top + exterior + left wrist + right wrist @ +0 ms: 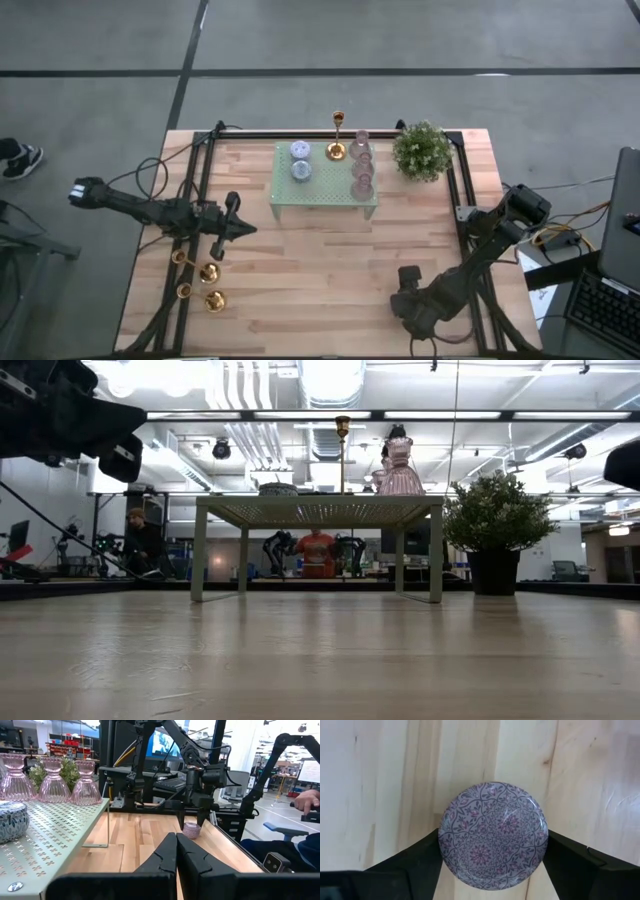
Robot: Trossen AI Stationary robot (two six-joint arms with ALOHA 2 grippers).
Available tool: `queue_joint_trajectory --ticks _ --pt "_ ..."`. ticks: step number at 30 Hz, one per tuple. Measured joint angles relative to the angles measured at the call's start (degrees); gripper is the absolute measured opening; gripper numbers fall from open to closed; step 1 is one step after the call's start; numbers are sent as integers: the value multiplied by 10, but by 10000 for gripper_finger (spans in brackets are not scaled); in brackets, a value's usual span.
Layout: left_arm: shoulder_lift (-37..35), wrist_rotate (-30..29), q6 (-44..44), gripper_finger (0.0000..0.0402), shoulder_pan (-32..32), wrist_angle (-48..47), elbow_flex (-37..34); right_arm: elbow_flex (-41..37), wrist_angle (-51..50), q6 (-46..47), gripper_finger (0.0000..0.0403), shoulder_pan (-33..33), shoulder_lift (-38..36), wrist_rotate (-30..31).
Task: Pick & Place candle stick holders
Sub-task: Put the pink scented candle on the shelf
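On candle lid: floral pattern, no writing.

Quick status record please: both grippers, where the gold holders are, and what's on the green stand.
left gripper: shut, empty, above the gold candle stick holders
right gripper: closed on the lilac patterned candle
green stand: one gold holder, two round candles, pink glass holders
potted plant: beside the stand

bright overhead ceiling lights glare; near tabletop blurred.
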Motion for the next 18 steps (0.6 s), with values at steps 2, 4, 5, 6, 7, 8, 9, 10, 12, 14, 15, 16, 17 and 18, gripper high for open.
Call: queue_joint_trajectory --ticks 2,4,5,6,7,8,9,10,12,14,15,16,17,18 --pt "0 0 0 5 0 0 0 0 1 -5 294 -5 0 0" --pt "0 0 0 5 0 0 0 3 0 -11 294 -11 -2 -1" --pt "0 0 0 5 0 0 0 7 -1 -16 293 -17 -2 -2" --pt "0 0 0 5 0 0 0 12 0 -22 293 -23 -3 -2" --pt "0 0 0 5 0 0 0 18 0 -32 293 -30 -3 -2" --pt "0 0 0 5 0 0 0 25 0 -44 294 -38 -3 -2" --pt "0 0 0 5 0 0 0 33 -1 -57 295 -45 -3 -2" --pt "0 0 0 5 0 0 0 42 -1 -73 295 -53 -3 -2" --pt "0 0 0 5 0 0 0 65 -2 -110 294 -69 -3 -2" --pt "0 0 0 5 0 0 0 91 -13 -149 293 -88 -3 -4" --pt "0 0 0 5 0 0 0 104 -20 -166 293 -99 -3 -4" --pt "0 0 0 5 0 0 0 119 -28 -183 294 -110 -3 -4" --pt "0 0 0 5 0 0 0 133 -34 -200 295 -122 -3 -5" --pt "0 0 0 5 0 0 0 149 -41 -217 296 -135 -3 -5"
